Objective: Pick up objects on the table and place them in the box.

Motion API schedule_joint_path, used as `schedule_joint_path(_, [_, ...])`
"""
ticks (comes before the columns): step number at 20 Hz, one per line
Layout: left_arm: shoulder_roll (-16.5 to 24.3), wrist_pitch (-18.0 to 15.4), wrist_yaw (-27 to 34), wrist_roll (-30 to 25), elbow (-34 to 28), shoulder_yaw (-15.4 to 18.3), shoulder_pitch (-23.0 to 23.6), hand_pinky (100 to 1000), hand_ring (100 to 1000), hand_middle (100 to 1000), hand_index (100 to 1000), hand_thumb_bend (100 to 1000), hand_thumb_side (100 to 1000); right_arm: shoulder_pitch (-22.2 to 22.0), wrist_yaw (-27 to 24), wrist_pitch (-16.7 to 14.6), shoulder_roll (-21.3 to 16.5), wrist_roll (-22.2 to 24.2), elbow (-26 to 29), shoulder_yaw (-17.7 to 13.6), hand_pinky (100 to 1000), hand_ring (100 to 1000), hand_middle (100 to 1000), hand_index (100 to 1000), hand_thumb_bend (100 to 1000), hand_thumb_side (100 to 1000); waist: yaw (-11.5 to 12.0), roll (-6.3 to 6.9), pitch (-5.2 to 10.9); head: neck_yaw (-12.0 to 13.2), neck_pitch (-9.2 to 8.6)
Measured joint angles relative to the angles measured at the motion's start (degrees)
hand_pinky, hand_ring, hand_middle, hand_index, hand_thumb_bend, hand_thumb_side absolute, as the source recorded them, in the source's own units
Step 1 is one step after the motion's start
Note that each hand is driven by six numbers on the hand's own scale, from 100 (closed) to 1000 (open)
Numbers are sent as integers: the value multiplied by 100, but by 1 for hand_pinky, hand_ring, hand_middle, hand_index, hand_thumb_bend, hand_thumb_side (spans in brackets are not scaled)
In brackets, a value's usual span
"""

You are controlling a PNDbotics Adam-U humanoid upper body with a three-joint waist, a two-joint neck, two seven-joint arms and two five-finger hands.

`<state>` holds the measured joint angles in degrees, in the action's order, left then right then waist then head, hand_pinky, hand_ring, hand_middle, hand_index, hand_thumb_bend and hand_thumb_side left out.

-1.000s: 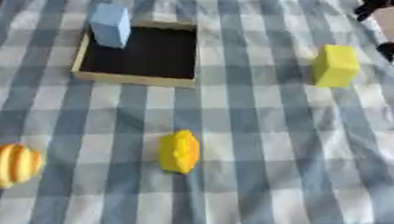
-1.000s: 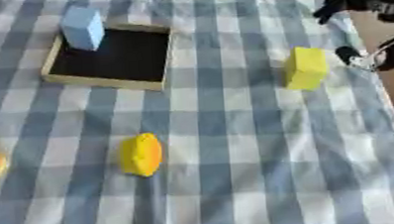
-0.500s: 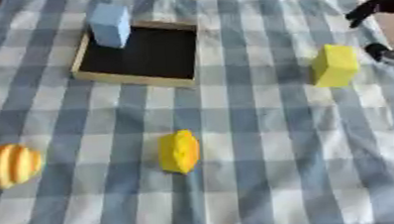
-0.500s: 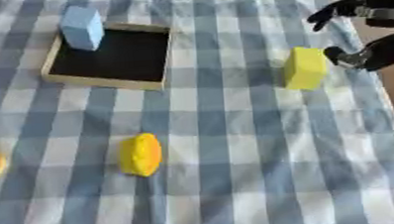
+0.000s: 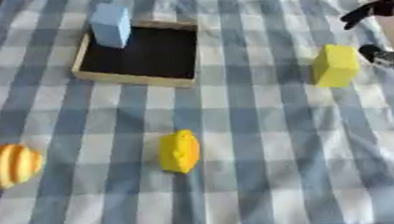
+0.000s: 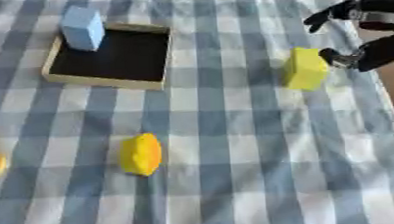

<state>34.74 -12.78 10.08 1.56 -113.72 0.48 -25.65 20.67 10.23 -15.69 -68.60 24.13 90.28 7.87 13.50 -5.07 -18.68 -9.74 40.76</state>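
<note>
We see the wooden box (image 5: 137,76) near the table's (image 5: 266,178) far left corner; a light blue block (image 5: 110,24) stands upright in its far left corner, the rest of its dark floor bare. The yellow block (image 6: 305,68) stands upright near the right edge, just beside the right hand (image 6: 372,52), whose parted thumb and fingers hold nothing. A yellow lemon-like fruit (image 5: 179,151) lies mid-table, long axis running near to far. An orange ribbed croissant (image 5: 9,165) sits at the left edge.
</note>
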Motion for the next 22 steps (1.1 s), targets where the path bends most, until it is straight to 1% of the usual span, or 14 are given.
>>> schedule_joint_path(2, [0,2,0,1,0,0,1,937,739,687,866,100,562,28,60,32,33,-67,-42,32,1000,1000,846,977,100,540,7,0,0,-1,0])
schedule_joint_path(3, [-1,6,1,3,0,0,1,937,739,687,866,100,562,47,104,43,43,-94,-67,44,1000,1000,857,984,100,567,14,0,0,-1,0])
schedule_joint_path(4, [-1,9,1,5,0,0,1,937,739,687,866,100,562,55,153,44,55,-117,-79,60,1000,1000,858,985,100,575,18,0,0,-1,0])
schedule_joint_path(9, [-28,26,1,8,0,2,23,938,739,687,865,100,561,103,351,-20,154,-218,-217,100,1000,1000,868,997,100,597,28,0,-6,-1,0])
schedule_joint_path(14, [-47,34,1,16,0,2,35,938,739,687,865,100,561,148,375,-86,244,-125,-337,141,1000,1000,874,1000,101,608,33,0,-6,-3,0])
schedule_joint_path(16, [-48,35,1,16,0,2,35,939,739,686,865,100,561,152,375,-97,280,-62,-383,154,1000,1000,876,1000,115,614,35,0,-6,-4,-1])
schedule_joint_path(18, [-48,35,1,15,0,2,35,939,739,685,865,100,561,152,375,-104,307,-10,-427,168,1000,1000,875,1000,153,562,37,0,-6,-4,-2])
schedule_joint_path(19, [-49,35,1,15,0,2,35,939,739,685,865,100,560,152,374,-117,328,11,-443,169,1000,1000,875,1000,209,493,37,0,-6,-4,-2])
schedule_joint_path(21, [-49,36,1,14,0,2,35,939,739,684,865,100,560,152,354,-168,349,58,-462,170,1000,1000,875,1000,197,392,37,0,-6,-4,-2])
schedule_joint_path(22, [-49,37,1,14,0,2,35,939,739,684,865,100,560,152,340,-195,360,78,-475,170,1000,1000,876,1000,200,384,37,0,-6,-4,-3])
